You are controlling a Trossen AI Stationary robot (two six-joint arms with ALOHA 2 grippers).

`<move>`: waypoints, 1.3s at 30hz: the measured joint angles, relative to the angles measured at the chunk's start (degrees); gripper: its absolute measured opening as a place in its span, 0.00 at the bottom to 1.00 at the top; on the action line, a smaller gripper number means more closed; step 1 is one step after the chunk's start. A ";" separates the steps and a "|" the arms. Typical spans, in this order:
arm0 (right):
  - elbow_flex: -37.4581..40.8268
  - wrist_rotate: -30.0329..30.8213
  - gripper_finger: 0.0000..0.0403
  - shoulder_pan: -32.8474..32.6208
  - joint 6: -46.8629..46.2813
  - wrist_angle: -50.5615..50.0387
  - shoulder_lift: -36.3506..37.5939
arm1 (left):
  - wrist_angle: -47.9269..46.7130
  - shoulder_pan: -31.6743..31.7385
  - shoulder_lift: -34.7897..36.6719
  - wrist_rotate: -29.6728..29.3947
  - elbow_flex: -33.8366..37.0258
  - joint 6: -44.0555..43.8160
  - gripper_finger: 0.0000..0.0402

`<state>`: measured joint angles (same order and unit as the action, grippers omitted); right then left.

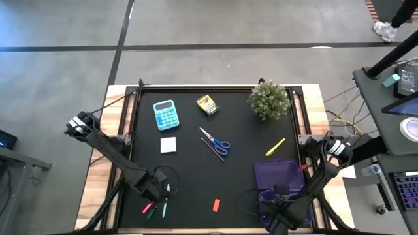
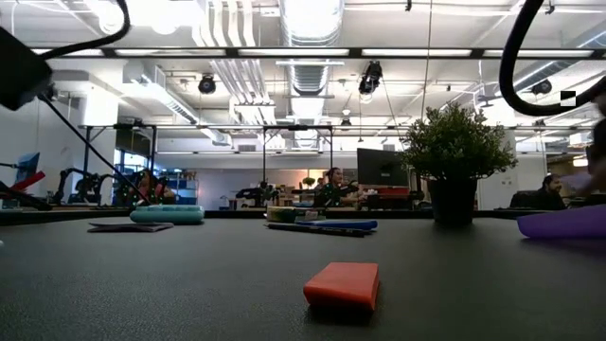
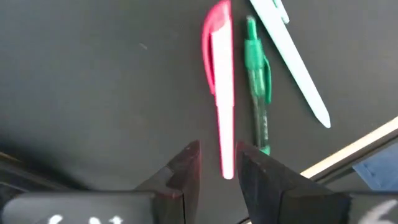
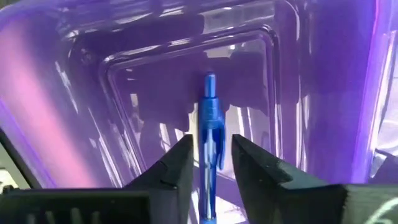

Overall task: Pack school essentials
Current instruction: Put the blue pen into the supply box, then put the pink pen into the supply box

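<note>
My left gripper points down over the table's near left part, open with a narrow gap. The white tip end of the pink pen shows in that gap, on the black mat. A green pen and a teal pen lie beside it. My right gripper points down into the translucent purple case, open. A blue pen stands between its fingers with a slit of space on each side. The orange eraser, the scissors, the white note pad and the crayon box lie on the mat.
A blue calculator lies at the far left and a potted plant stands at the far right. A yellow pen lies just beyond the case. The mat's wooden edge runs close to the three pens.
</note>
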<state>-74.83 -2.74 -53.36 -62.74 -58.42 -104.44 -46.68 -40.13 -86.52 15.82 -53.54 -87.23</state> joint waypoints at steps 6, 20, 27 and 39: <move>0.00 -0.04 0.38 0.02 -1.24 -0.04 0.02 | 1.31 -1.09 -0.01 -0.59 0.33 -2.48 0.21; -2.78 -0.66 0.46 -0.02 -0.98 -1.06 0.20 | 4.14 -2.00 -6.38 -1.43 0.22 -4.17 0.21; -3.52 -0.26 0.44 0.00 -0.39 -1.26 1.63 | 4.18 -1.98 -10.12 -0.92 0.14 -4.12 0.21; -3.52 0.93 0.42 -0.02 -2.41 -1.35 6.28 | 4.10 -2.03 -11.19 -1.36 0.11 -3.93 0.03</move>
<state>-78.35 -1.81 -53.39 -65.14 -59.77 -98.17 -42.59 -42.15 -97.71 14.46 -53.43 -91.15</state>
